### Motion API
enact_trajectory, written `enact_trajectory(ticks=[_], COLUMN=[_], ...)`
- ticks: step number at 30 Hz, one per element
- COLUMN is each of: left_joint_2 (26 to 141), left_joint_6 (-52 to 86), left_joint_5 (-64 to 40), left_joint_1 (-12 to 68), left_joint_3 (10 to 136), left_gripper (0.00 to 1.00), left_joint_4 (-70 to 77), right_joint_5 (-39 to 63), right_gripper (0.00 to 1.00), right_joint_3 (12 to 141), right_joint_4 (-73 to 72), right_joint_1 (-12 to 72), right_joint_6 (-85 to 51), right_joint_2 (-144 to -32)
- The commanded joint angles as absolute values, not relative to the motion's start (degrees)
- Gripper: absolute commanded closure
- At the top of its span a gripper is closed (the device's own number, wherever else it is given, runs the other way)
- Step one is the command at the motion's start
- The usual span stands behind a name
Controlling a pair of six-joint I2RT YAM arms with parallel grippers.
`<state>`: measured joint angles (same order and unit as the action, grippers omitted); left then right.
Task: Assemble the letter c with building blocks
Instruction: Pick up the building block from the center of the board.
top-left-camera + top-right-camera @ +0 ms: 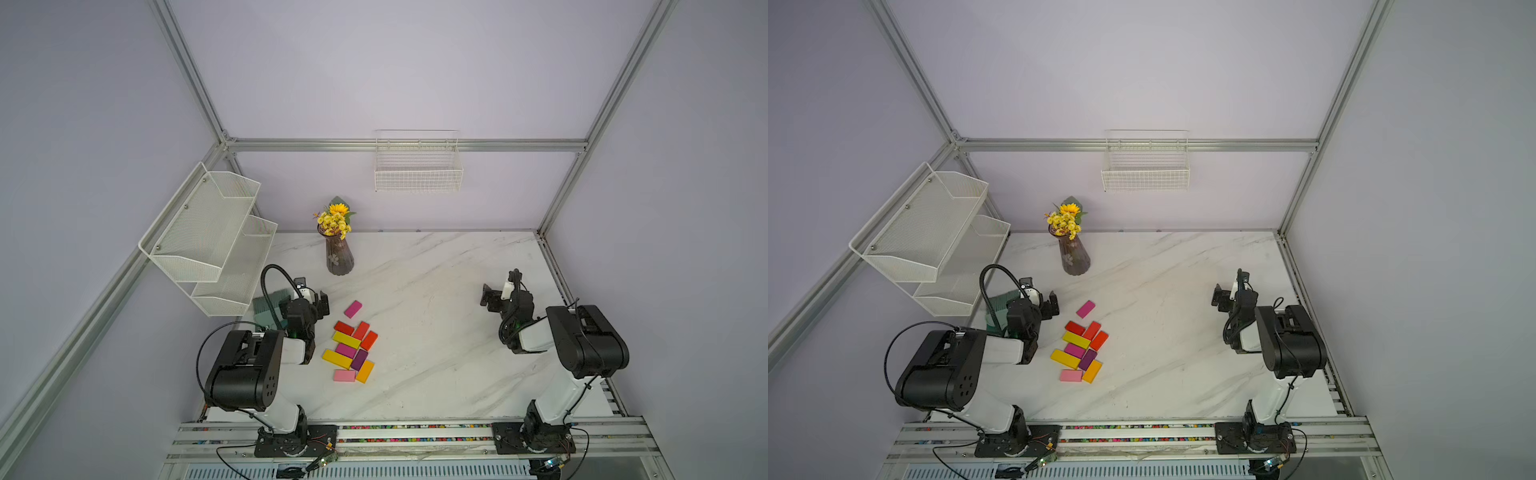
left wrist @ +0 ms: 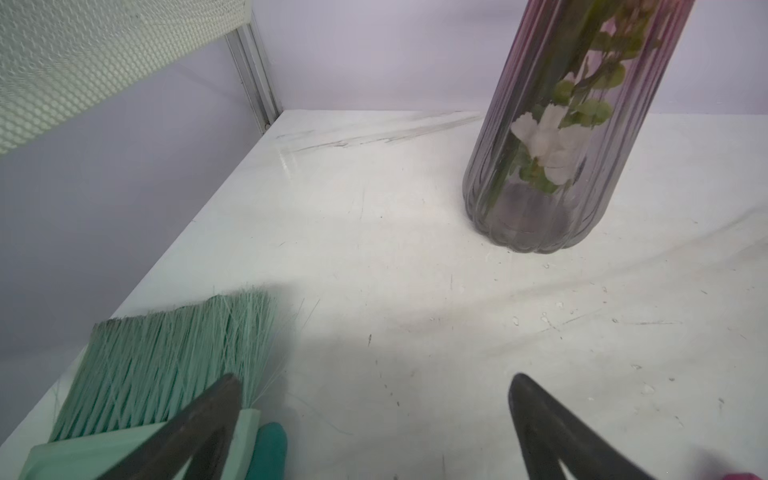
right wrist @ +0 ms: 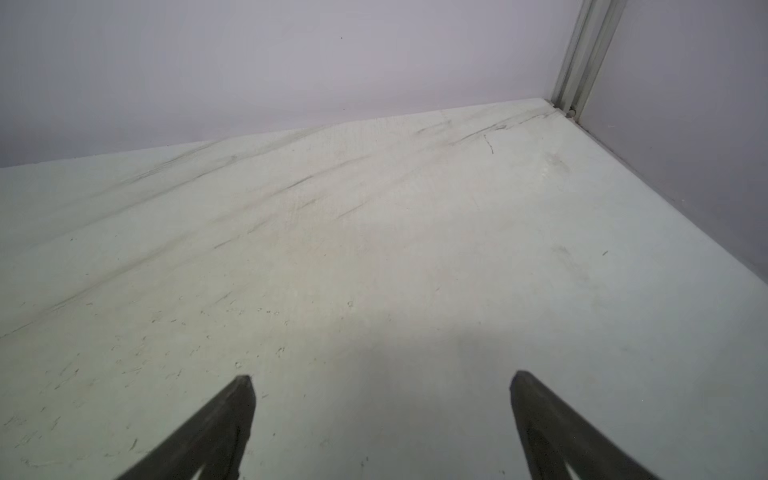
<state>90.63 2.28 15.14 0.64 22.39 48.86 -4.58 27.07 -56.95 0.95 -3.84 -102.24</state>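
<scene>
We judge nothing is built yet: the blocks [image 1: 351, 351] lie jumbled on the table [image 1: 436, 332], one magenta block [image 1: 353, 309] slightly apart. The left pincer [image 2: 376, 382] and right pincer [image 3: 382, 378] both gape wide, empty. Next, the left, being nearer, should probably reach for a block.

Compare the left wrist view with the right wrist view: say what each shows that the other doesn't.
Only the left wrist view: a ribbed glass vase with flower stems, a green brush, a white mesh shelf. Only the right wrist view: the right corner post of the frame. Both: the marble table, the lilac wall, and open, empty jaws on the left gripper and right gripper.
</scene>
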Motion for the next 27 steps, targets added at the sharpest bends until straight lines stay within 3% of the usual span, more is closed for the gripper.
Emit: enact_trajectory(ticks=[1, 16, 20, 27], left_joint_2=[89.43, 89.4, 87.68, 88.5], left_joint_6=[1.76, 1.76, 2.64, 2.49], left_joint_5=[14.77, 14.76, 13.2, 13.14], left_joint_1=[0.44, 0.44, -0.26, -0.26], left_joint_3=[22.23, 22.2, 24.59, 22.66], left_gripper=[0.0, 0.0, 0.0, 0.0], left_joint_4=[52.38, 52.4, 44.76, 50.13], right_joint_5=[-4.13, -3.92, -3.43, -3.16], right_gripper=[0.03, 0.03, 0.03, 0.03], right_joint_3=[26.76, 26.58, 26.97, 26.76], right_joint_4=[-58.37, -58.34, -58.04, -57.98], right_joint_1=[0.88, 0.88, 0.79, 0.62], right_joint_6=[-2.9, -2.98, -3.87, -4.13], right_joint_2=[-102.11, -102.13, -102.37, -101.95])
